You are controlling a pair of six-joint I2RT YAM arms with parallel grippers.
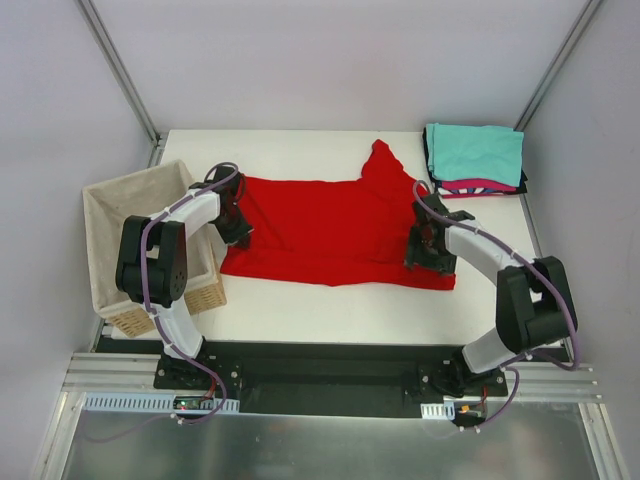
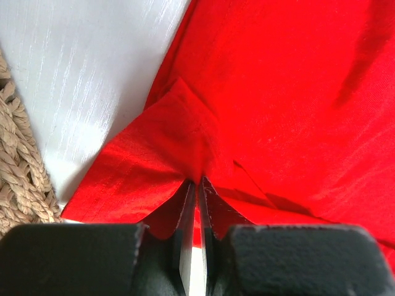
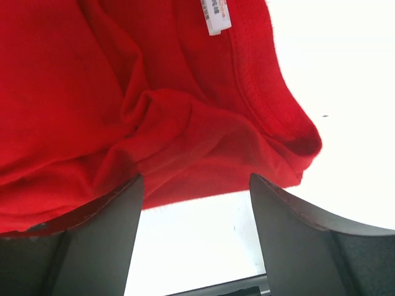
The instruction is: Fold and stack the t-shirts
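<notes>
Left hand [image 2: 196,183] tight on red t-shirt [image 2: 278,92]; right hand [image 3: 196,179] wide, seemingly empty.

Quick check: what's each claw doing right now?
Left claw: shut on the red t-shirt.
Right claw: open, gripping nothing.

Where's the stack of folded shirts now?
In the overhead view, the folded stack sits at the far right corner of the table, right of the red shirt, beyond the right gripper.

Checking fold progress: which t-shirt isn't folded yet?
The plain bright red cloth t-shirt, spread out flat in the middle. The teal cloth t-shirt and the magenta-pink one under it are folded rectangles, stacked at the far right.
</notes>
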